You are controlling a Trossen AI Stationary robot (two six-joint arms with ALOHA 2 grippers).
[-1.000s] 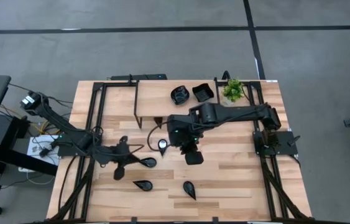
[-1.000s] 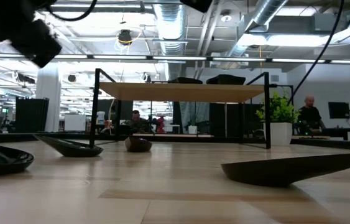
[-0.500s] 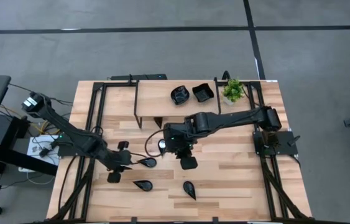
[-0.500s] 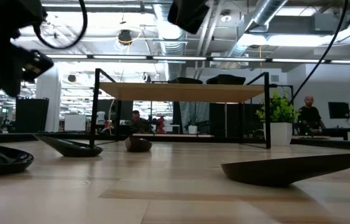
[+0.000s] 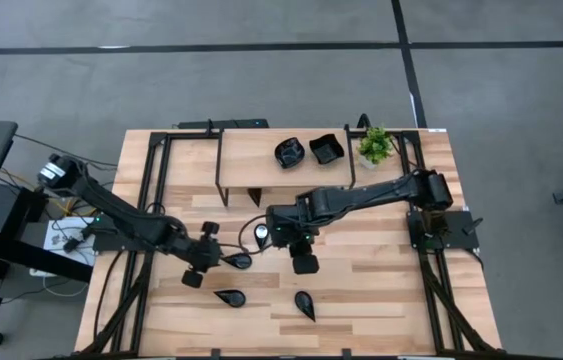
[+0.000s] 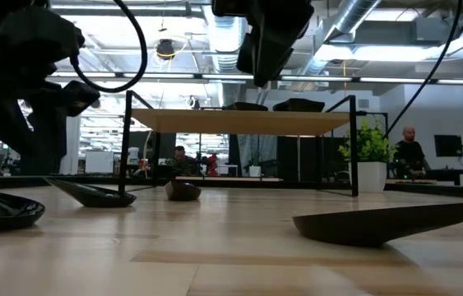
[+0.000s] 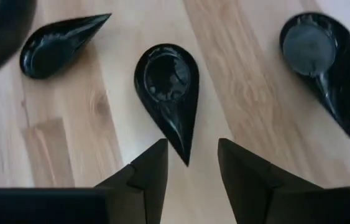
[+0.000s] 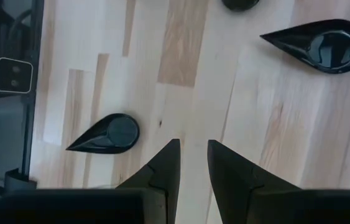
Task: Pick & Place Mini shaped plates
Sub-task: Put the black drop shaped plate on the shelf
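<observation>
Several glossy black teardrop mini plates lie flat on the wooden table: one point(image 5: 239, 261) just ahead of my left gripper, two nearer the front edge point(image 5: 229, 297) point(image 5: 304, 305) and one point(image 5: 262, 233) toward the shelf. My left gripper point(image 7: 192, 155) is open and low over the table, its fingers on either side of the pointed tip of the nearest plate point(image 7: 168, 87) without touching it. My right gripper point(image 8: 193, 155) hangs above bare table at mid-table point(image 5: 302, 258), narrowly open with nothing between its fingers. A scalloped plate point(image 5: 289, 152) and a square plate point(image 5: 326, 149) sit on the raised shelf.
A wooden shelf on a black frame point(image 5: 281, 160) spans the far side of the table. A small green potted plant point(image 5: 374, 145) stands at its right end. Black rails run along both table sides. Bare wood lies to the right of my right gripper. People show in the room behind.
My left gripper has sunk toward the table, shifted toward the teardrop plate and the near edge, and rolled about its own axis. My right gripper has come straight down over mid-table. No plate has moved.
</observation>
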